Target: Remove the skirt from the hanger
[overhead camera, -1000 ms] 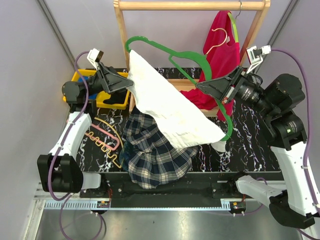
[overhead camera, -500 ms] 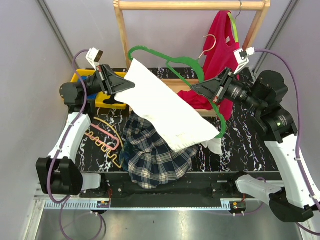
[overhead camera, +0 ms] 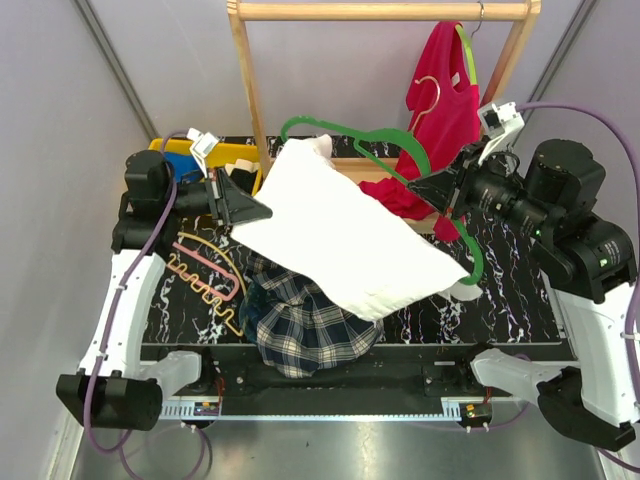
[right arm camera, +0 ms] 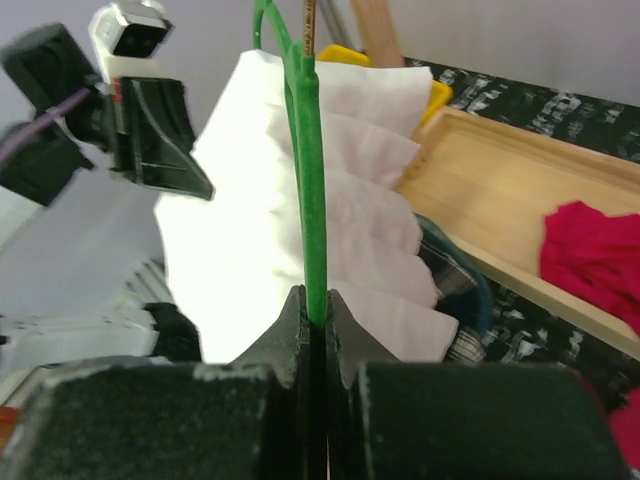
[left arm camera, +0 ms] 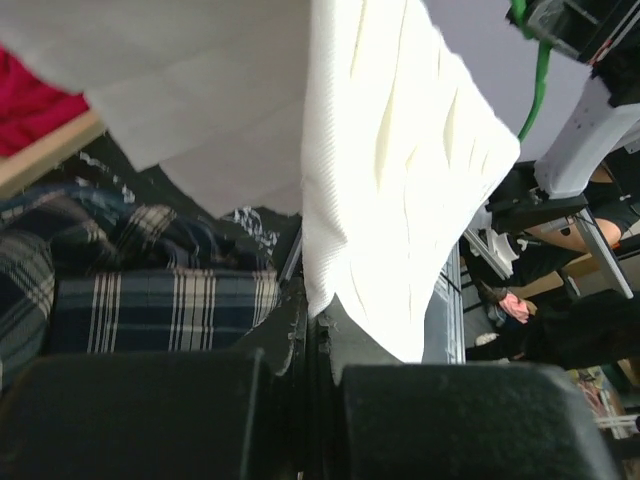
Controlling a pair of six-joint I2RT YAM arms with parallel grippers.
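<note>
Presently, nearest the arm bases, a plaid garment point(overhead camera: 310, 325) lies heaped on the black marbled table point(overhead camera: 500, 290), with a pink hanger point(overhead camera: 212, 268) flat on the table just to its left. Above the heap, the white skirt point(overhead camera: 350, 245) is held in the air, stretched slantwise between the two arms and clear of the table. The left gripper point(overhead camera: 260, 211) is clamped on the skirt's left edge; its wrist camera shows the fingers closed together with the white cloth point(left arm camera: 400, 170) pinched between them and the plaid showing beneath. The right gripper point(overhead camera: 417, 183) is clenched on the green hanger point(overhead camera: 345, 128); its wrist view shows the fingers pressed tight on either side of the thin green bar point(right arm camera: 308, 180), with the pleated skirt point(right arm camera: 340, 220) draped beside and behind it. From above, the hanger's left end is at the skirt's far left corner, its bar runs along the skirt's far edge, and its right end curves down around the skirt's right corner. Whether the cloth is fastened to the hanger there cannot be told. Beyond the left gripper sits a yellow bin point(overhead camera: 240, 155). At the far edge stands a wooden rack point(overhead camera: 385, 12), with a red garment point(overhead camera: 445, 90) hanging from its top rail.
</note>
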